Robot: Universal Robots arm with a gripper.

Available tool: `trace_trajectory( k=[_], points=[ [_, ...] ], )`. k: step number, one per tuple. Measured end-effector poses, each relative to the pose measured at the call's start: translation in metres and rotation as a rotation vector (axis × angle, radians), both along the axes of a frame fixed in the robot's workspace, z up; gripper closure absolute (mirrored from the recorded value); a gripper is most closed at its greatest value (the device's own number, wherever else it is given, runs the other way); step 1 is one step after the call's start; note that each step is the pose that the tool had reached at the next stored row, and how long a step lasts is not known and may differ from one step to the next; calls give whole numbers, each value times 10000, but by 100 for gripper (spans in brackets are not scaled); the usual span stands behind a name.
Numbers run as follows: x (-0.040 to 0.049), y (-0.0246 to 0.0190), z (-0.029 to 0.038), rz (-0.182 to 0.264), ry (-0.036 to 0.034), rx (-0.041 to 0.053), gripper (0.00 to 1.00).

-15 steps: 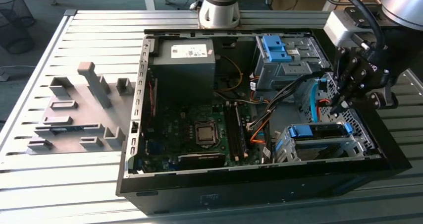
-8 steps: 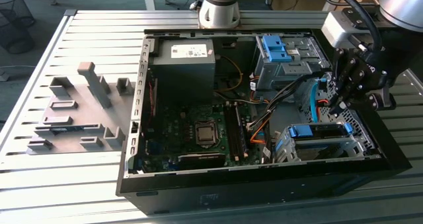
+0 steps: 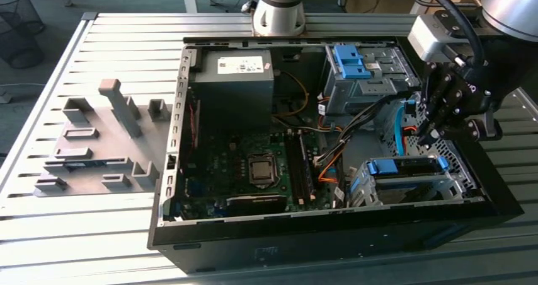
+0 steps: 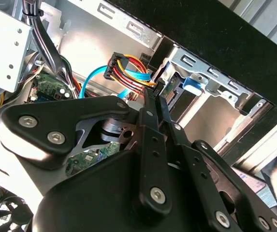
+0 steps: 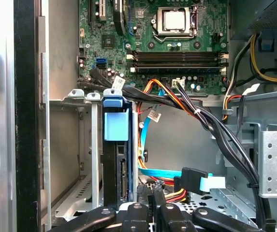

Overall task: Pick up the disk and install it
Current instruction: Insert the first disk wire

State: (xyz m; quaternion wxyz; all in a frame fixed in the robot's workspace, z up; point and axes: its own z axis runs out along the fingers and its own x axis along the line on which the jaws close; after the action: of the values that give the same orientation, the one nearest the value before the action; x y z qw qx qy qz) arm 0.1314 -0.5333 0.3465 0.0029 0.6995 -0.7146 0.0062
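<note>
The disk (image 3: pixel 405 168) sits in the drive cage (image 3: pixel 370 193) at the case's front corner, on the exterior view's right, its blue bracket facing up. In the first wrist view the disk (image 5: pixel 116 126) stands edge-on inside the cage, blue tab on top and its connector edge below. My gripper (image 3: pixel 426 139) hangs just above and behind the cage, over the cables. Its fingers are nearly shut with something between them, most likely a cable. The blue bracket (image 4: pixel 192 85) shows just beyond the fingertips.
The open computer case (image 3: pixel 336 234) lies on a slatted metal table (image 3: pixel 84 234). Inside are a grey power supply (image 3: pixel 231 77), the motherboard (image 3: pixel 252 165), a blue latch piece (image 3: pixel 349 61) and loose cables (image 5: pixel 186 104). A blue flat cable (image 5: pixel 177 174) runs beside the cage. A grey fixture plate (image 3: pixel 92 140) lies outside.
</note>
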Motion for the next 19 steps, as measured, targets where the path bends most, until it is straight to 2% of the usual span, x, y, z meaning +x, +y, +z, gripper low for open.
trace_trajectory(
  k=[9,13,19],
  points=[
    [-2,0,0,0,0,3,84],
    [-47,-6,0,0,-49,26,84],
    [-84,-106,-15,0,-115,37,84]
  ],
)
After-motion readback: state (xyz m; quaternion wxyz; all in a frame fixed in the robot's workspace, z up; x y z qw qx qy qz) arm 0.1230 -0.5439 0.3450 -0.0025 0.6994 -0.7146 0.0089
